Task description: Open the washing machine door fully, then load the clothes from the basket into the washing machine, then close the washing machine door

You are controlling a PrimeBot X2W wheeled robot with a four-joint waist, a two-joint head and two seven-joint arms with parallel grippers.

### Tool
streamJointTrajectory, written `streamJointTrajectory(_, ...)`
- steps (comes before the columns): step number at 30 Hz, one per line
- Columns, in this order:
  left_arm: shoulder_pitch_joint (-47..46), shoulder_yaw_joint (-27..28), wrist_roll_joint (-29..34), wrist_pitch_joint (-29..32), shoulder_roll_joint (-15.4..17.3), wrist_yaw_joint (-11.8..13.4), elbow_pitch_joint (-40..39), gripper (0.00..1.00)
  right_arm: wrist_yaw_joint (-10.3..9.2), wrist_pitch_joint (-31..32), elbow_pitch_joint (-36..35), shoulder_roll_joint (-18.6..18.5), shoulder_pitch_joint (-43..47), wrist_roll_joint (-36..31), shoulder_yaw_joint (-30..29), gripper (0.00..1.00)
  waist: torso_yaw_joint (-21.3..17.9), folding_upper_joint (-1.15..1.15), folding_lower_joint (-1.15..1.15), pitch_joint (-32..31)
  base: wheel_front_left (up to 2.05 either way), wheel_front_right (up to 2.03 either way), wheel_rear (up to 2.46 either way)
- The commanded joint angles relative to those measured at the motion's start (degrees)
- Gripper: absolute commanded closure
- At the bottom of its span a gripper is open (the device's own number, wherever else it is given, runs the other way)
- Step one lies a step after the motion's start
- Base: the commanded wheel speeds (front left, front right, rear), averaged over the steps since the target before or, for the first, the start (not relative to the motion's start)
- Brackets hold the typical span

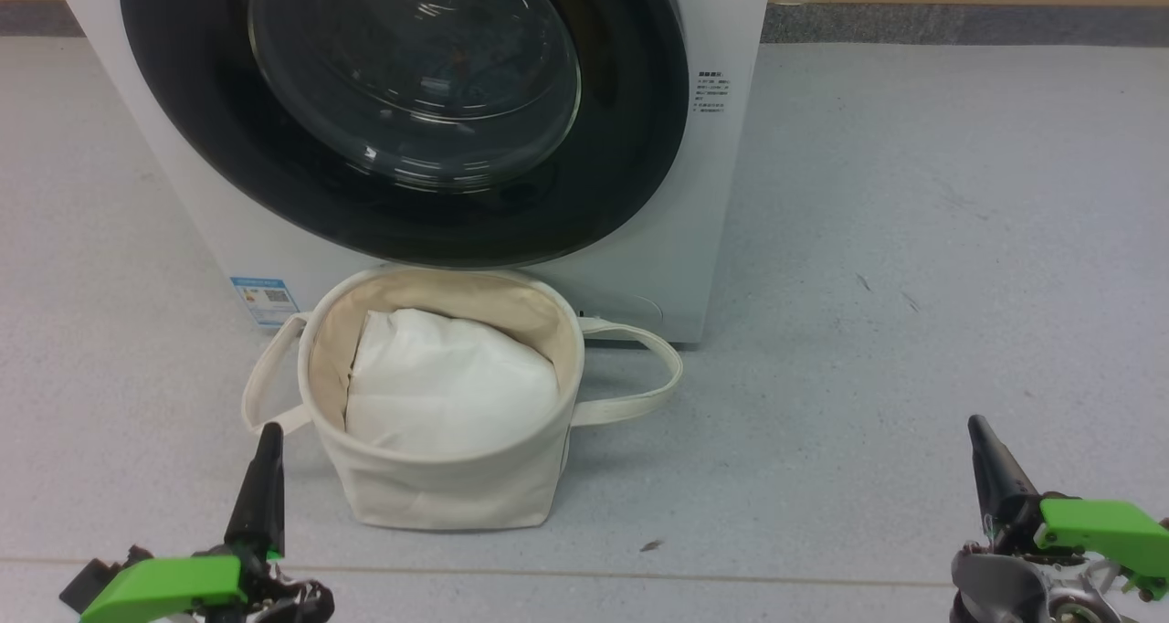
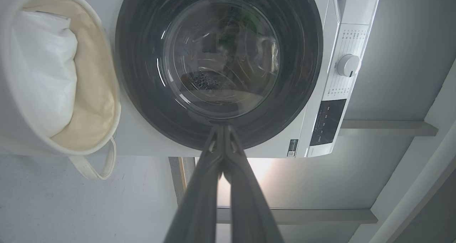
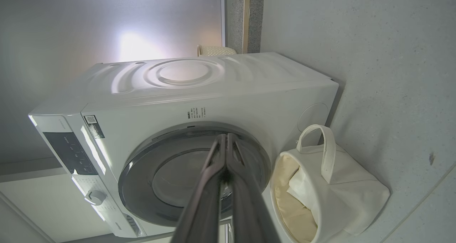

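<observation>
The small round cream canvas basket (image 1: 438,491) stands on the pale grey speckled floor (image 1: 913,285), just in front of the big white front-loading washing machine (image 1: 721,194), with its far rim close under the lower edge of the door. Inside it lies a plain white cushion-like padding (image 1: 447,385) that fills most of the tub, with bare cream lining showing behind it and to its right. One looped fabric handle (image 1: 260,376) droops out to the left and the other (image 1: 653,367) reaches out to the right, low to the floor. The large round door (image 1: 630,194), with a wide glossy black rim and a bulging clear glass centre, sits closed against the machine's front. What lies in the drum behind the glass cannot be made out. A small blue sticker (image 1: 263,300) sits low on the machine's front, just left of the basket. The left pincer (image 1: 268,436) shows at the lower left of the head view, its long dark fingers pressed together on nothing, the tip just beside the basket's left handle on the near side. The right pincer (image 1: 975,427), likewise pressed together and empty, stands well apart from the basket, off to its right above bare floor. In each wrist view the closed fingers point toward the door's black rim, and the left wrist view also takes in the white control knob (image 2: 348,65) on the machine's panel. A broad stretch of floor lies open to the right of the machine and basket, while the basket itself stands directly before the lower part of the door.
</observation>
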Motion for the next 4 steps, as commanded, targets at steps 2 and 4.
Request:
streamJointTrajectory(2,-0.9,2.0,-0.1,0.5,0.4,0.2,-2.2,1.00,0.01,0.5,-2.2,-0.2,-1.3,0.2,1.2,1.00,0.0,0.00,0.00,0.0,0.00,0.00,0.00)
streamJointTrajectory(4,-0.9,2.0,-0.1,0.5,0.4,0.2,-2.2,1.00,0.01,0.5,-2.2,-0.2,-1.3,0.2,1.2,1.00,0.0,0.00,0.00,0.0,0.00,0.00,0.00)
